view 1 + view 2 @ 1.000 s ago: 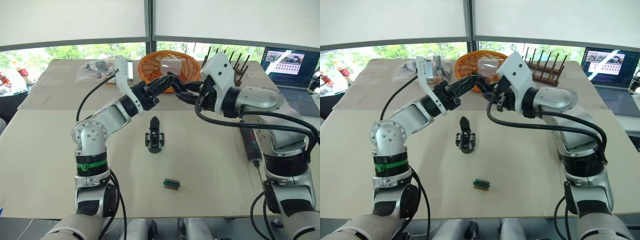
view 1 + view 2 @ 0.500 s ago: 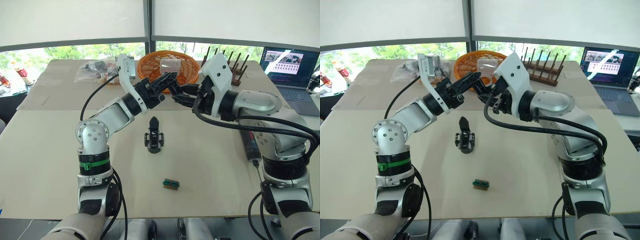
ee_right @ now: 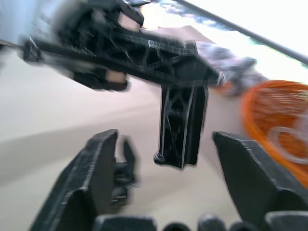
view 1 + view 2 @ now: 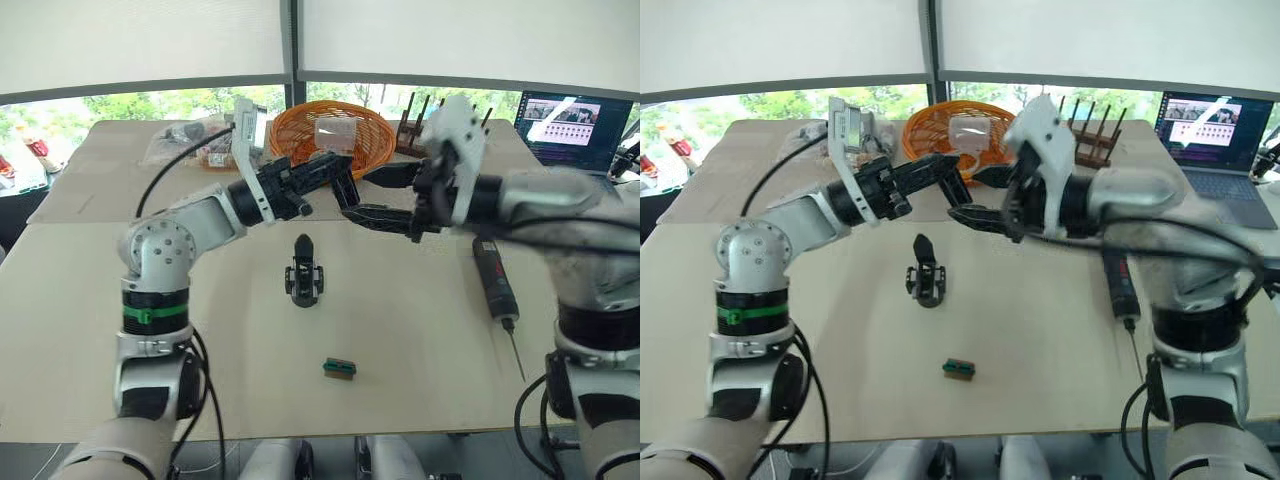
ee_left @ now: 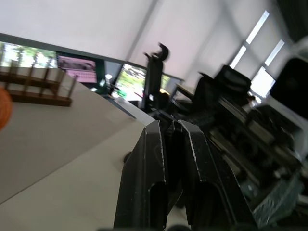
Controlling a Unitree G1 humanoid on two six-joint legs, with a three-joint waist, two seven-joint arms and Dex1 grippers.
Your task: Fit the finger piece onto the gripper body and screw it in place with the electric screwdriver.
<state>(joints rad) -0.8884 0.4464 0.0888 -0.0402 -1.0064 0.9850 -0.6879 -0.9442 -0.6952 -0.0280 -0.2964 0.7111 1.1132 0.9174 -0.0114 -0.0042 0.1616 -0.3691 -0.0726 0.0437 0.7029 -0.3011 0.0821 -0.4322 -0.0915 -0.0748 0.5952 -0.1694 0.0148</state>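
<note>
Here the left gripper (image 4: 335,172) pinches the finger piece (image 3: 182,120) above the gripper body (image 4: 304,275); the right gripper's (image 4: 372,196) 2 fingers stand spread.

Silver jointed arms, black cables, black-fingered left tool (image 4: 335,172).

A wide beige desk (image 4: 90,330) fills the near ground. Along the far wall, white roller blinds (image 4: 140,40) hang over windows showing a strip of green trees (image 4: 130,103). At the far right stands an open grey laptop (image 4: 570,122) with a lit screen. Daylight falls evenly over the surface.
</note>
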